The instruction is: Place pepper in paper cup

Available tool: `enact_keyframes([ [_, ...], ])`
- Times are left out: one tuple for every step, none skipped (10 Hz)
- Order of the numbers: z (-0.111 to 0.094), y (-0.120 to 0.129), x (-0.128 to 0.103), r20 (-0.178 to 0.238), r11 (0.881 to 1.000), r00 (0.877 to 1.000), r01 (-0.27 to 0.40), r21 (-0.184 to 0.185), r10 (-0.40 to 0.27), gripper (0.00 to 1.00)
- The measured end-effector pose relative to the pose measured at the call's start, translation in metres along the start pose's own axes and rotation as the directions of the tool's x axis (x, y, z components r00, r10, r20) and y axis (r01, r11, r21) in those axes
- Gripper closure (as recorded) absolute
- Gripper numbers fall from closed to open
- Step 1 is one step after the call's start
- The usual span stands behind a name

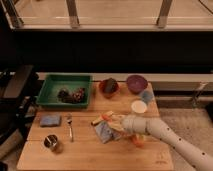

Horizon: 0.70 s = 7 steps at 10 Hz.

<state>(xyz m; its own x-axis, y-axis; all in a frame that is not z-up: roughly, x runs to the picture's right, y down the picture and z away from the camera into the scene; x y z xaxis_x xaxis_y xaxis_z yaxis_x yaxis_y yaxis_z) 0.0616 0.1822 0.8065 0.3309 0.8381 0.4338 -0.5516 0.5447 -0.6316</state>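
Note:
My gripper [112, 122] is low over the middle of the wooden table [90, 155], at the end of the white arm that reaches in from the lower right. A small red-orange piece, which looks like the pepper [105, 116], shows right at the gripper's tip. A pale yellow elongated piece [96, 120] lies just left of it. I cannot tell whether the gripper holds the pepper. The white paper cup [139, 107] stands upright to the right of the gripper and a little further back, apart from it.
A blue-grey packet [103, 132] lies under the gripper and a round orange fruit [137, 140] sits beside the arm. At the back are a green tray [49, 92], a red bowl [108, 86], a purple bowl [136, 82] and a bluish cup [146, 96]. A sponge [50, 120], a fork [70, 127] and a metal can [52, 143] are on the left.

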Motion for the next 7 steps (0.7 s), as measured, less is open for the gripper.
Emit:
enact_keyframes([
  [-0.005,0.000,0.002,0.004,1.000,1.000,-0.005,0.017,0.005,1.00],
  [-0.008,0.000,0.001,0.007,1.000,1.000,-0.006,0.027,0.005,1.00],
  [-0.013,-0.001,0.001,0.010,0.999,1.000,-0.008,0.043,0.007,1.00],
  [-0.017,-0.002,0.000,0.012,0.998,1.000,-0.008,0.056,0.008,1.00],
  [-0.020,-0.003,-0.001,0.013,0.998,1.000,-0.008,0.066,0.007,1.00],
  [-0.023,-0.005,-0.002,0.014,0.997,1.000,-0.009,0.072,0.008,1.00],
  [-0.028,-0.007,-0.002,0.015,0.996,1.000,-0.011,0.084,0.010,1.00],
])
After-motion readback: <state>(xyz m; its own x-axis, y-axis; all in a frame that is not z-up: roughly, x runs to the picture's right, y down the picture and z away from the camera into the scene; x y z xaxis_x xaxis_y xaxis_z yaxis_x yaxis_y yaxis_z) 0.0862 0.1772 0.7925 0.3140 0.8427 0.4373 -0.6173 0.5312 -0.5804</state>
